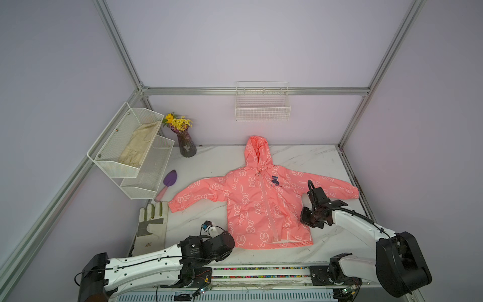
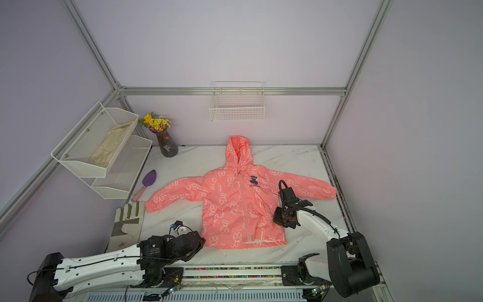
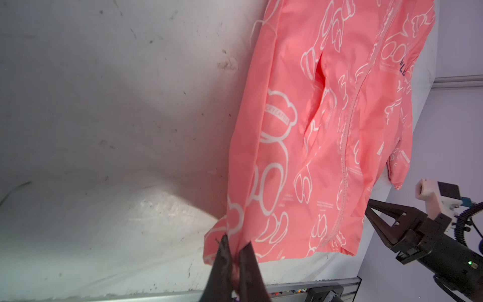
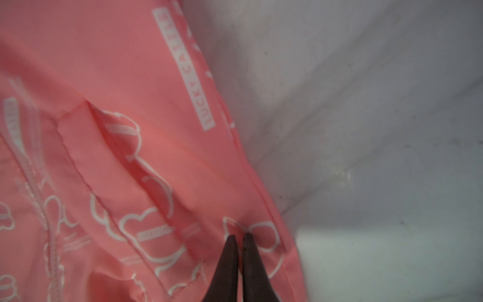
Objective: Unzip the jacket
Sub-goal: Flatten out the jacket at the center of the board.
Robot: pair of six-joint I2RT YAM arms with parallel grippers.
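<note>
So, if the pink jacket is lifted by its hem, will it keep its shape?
Probably floppy: the jacket is thin cloth that bunches where the left gripper pinches its hem corner. Likely light: it lies flat with fine wrinkles. Its smooth fabric may slip from the right gripper.

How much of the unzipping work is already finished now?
Done: nothing on the zipper; it is closed up to the ring pull at the neck. In hand: the left end effector is shut on a hem corner of the jacket, the right end effector on its side edge. Remaining: grasp the pull and draw it down to the hem.
</note>
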